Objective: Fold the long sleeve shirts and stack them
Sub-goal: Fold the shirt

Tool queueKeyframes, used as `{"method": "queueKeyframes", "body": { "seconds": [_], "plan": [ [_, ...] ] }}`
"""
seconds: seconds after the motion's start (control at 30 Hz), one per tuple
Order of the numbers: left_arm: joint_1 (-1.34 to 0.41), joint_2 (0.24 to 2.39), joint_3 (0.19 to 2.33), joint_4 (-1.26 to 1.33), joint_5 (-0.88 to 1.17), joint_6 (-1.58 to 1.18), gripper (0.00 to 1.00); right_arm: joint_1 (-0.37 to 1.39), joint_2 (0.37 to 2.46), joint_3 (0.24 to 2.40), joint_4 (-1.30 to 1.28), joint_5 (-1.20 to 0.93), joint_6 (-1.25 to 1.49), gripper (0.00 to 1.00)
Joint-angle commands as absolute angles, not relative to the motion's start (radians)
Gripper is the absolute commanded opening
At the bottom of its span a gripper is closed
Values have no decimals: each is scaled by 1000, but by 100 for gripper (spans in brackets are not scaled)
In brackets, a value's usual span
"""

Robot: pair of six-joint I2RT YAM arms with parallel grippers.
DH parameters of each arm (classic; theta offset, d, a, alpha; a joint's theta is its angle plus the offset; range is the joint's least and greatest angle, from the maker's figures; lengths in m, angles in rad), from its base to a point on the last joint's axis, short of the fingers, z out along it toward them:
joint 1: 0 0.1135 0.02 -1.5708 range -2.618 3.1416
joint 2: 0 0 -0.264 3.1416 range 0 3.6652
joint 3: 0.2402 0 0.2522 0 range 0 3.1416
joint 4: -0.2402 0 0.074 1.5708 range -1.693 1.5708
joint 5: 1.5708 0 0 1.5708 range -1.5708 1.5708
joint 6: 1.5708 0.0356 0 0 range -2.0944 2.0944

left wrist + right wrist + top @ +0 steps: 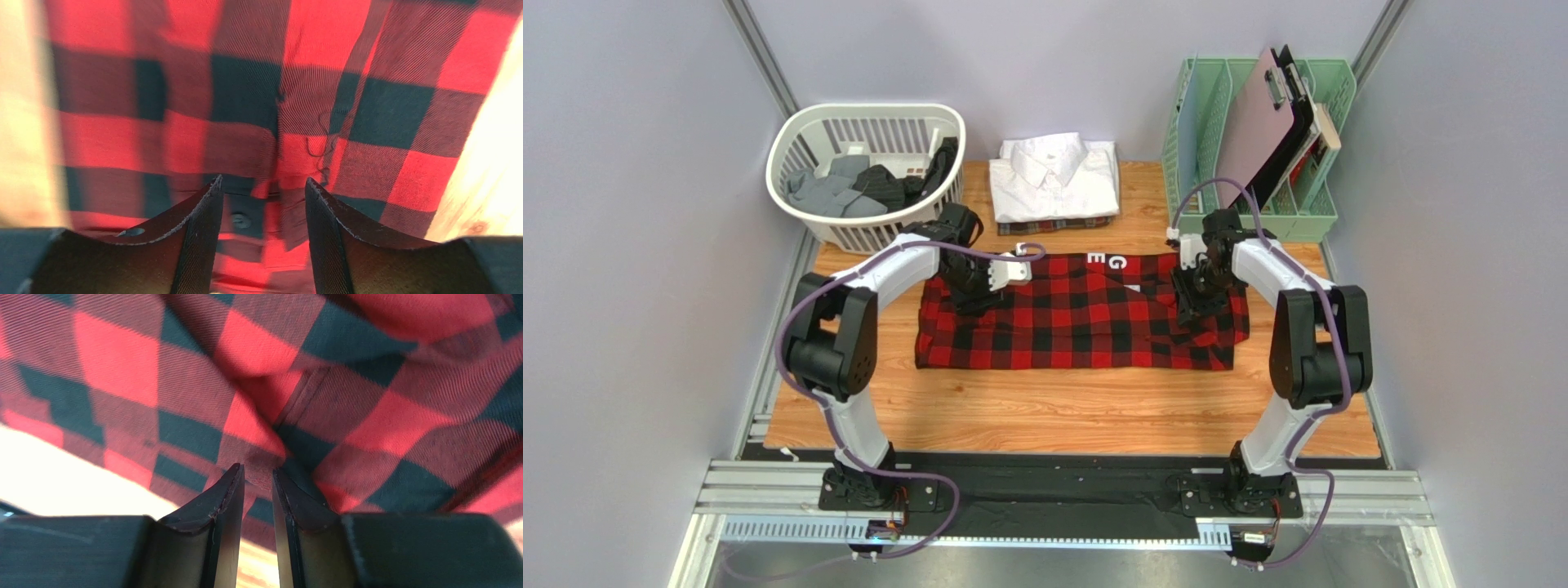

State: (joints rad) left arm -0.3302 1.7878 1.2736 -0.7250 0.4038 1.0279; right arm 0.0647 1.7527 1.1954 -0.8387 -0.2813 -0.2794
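Seen from overhead, the red-and-black checked flannel shirt [1075,325] lies spread flat across the middle of my wooden bench [1063,417], its long side running left to right.

My left arm [891,263] reaches over the shirt's upper left part. In its wrist view the left jaws stand clearly apart, the two dark fingers [196,245] on either side of a strip of checked cloth with a small button showing. They have hold of nothing.

My right arm [1271,276] comes down on the shirt's right part, near its far edge. In that wrist view the right jaws are almost together, their fingers [224,527] a little apart with nothing between them, the flannel lying beyond the tips.

At the back of the bench a folded white shirt [1059,172] lies collar up on top of a dark plaid shirt [1057,226], of which only the near edge shows.

A white laundry basket [799,135] holding dark and grey clothes stands at the back left. A green file rack [1308,221] with a clipboard [1274,116] leaning in it stands at the back right.
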Motion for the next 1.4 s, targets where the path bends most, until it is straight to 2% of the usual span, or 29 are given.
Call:
{"method": "queueKeyframes", "body": {
  "seconds": [0.0, 0.1, 0.33, 0.53, 0.67, 0.8, 1.0, 1.17, 1.37],
  "plan": [
    [-339, 1853, 1289, -778, 255, 904, 56, 71, 1789, 1206, -799, -193, -276, 28],
    [-345, 1885, 1272, -818, 195, 905, 53, 72, 1784, 1132, -798, -218, -305, 28],
    [-348, 1844, 1186, -851, 175, 927, 52, 72, 1730, 1017, -810, -193, -376, 28],
    [-371, 1776, 1169, -923, 218, 899, 53, 71, 1655, 1054, -864, -166, -399, 29],
    [-426, 1789, 1147, -913, 164, 844, 53, 80, 1595, 1132, -913, -295, -367, 30],
    [-434, 1796, 1184, -940, 248, 741, 53, 152, 1554, 1166, -911, -344, -318, 31],
    [-443, 1795, 1247, -989, 299, 706, 53, 294, 1650, 1181, -842, -270, -264, 31],
    [-442, 1767, 1278, -1002, 241, 736, 53, 310, 1778, 1204, -807, -201, -284, 30],
    [-437, 1818, 1272, -983, 161, 756, 51, 362, 1821, 1180, -789, -161, -304, 30]
  ]
}}
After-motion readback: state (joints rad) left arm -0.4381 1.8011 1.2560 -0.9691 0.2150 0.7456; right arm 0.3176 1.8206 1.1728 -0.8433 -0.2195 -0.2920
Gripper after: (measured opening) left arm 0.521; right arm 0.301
